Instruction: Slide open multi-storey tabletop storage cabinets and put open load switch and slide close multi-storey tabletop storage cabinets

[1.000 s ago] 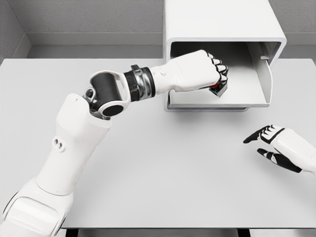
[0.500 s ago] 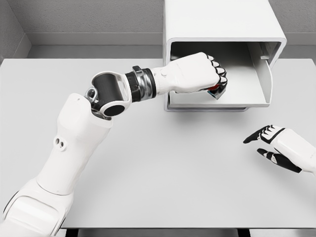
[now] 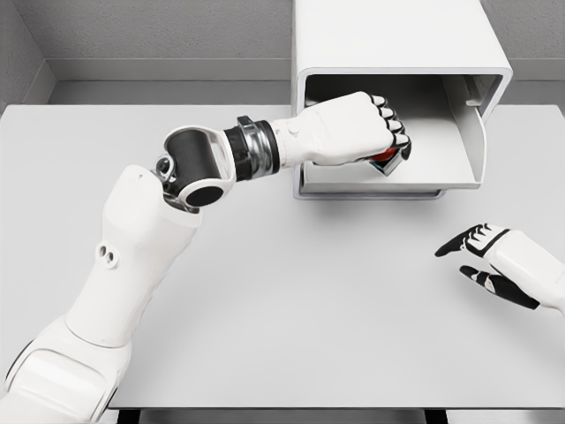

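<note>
Grey walls behind, pale surface (image 3: 291, 291) in front, with the white cabinet (image 3: 388, 53) at the far side, its drawer (image 3: 441, 172) slid open. Compared with a second ago, left hand (image 3: 357, 131) shifted slightly deeper and right inside the drawer, fingers curled tight around the switch (image 3: 387, 161), now tilted and showing slightly more, probably close to release, with closing the drawer yet to do; right hand (image 3: 490, 258) unchanged, resting near the right edge, fingers loosely spread and holding nothing. Switch mostly hidden under the knuckles, only a red and dark corner visible; unclear whether touching the drawer floor.
</note>
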Motion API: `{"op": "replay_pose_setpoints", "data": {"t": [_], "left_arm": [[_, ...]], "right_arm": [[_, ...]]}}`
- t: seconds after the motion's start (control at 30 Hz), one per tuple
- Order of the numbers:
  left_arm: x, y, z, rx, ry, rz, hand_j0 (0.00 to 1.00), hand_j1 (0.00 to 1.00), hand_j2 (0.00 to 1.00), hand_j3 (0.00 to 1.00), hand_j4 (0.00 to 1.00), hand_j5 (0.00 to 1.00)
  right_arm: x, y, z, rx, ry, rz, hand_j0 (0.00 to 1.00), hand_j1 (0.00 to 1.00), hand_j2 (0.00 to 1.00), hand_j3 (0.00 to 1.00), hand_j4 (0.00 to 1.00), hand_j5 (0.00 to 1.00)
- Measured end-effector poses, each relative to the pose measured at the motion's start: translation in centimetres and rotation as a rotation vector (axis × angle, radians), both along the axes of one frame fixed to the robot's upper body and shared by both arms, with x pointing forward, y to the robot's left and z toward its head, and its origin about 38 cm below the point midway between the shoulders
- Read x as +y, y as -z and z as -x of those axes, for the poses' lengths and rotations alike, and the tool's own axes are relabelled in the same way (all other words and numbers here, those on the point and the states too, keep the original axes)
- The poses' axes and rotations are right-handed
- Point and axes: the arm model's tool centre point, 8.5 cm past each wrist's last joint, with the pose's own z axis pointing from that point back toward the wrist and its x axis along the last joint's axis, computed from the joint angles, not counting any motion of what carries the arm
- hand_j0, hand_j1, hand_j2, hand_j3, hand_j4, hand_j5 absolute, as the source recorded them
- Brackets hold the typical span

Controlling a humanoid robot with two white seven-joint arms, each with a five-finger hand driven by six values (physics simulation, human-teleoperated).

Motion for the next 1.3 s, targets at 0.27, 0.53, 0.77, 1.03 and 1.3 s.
{"op": "replay_pose_setpoints", "data": {"t": [0.27, 0.53, 0.77, 1.03, 1.3], "left_arm": [[0.02, -0.17, 0.02, -0.005, 0.000, 0.001, 0.76, 0.76, 0.76, 0.76, 0.76, 0.76], [0.19, -0.33, -0.06, -0.007, -0.005, 0.007, 0.80, 0.80, 0.80, 0.80, 0.80, 0.80], [0.25, -0.64, -0.11, -0.013, -0.006, 0.010, 0.80, 0.80, 0.80, 0.80, 0.80, 0.80], [0.43, -0.81, -0.18, -0.016, -0.006, 0.009, 0.85, 0.85, 0.85, 0.85, 0.85, 0.85], [0.54, -0.77, -0.24, -0.010, -0.003, 0.007, 0.96, 0.96, 0.96, 0.96, 0.96, 0.96]], "right_arm": [[0.00, 0.01, 0.00, 0.000, 0.000, 0.000, 0.62, 0.62, 0.62, 0.62, 0.62, 0.62], [-0.01, 0.01, 0.00, 0.000, 0.000, 0.000, 0.62, 0.62, 0.62, 0.62, 0.62, 0.62], [-0.02, -0.01, -0.04, -0.001, 0.001, 0.001, 0.62, 0.62, 0.62, 0.62, 0.62, 0.62], [-0.05, -0.02, -0.05, -0.001, 0.001, 0.002, 0.62, 0.62, 0.62, 0.62, 0.62, 0.62], [-0.09, -0.04, -0.06, -0.002, 0.002, 0.003, 0.63, 0.63, 0.63, 0.63, 0.63, 0.63]]}}
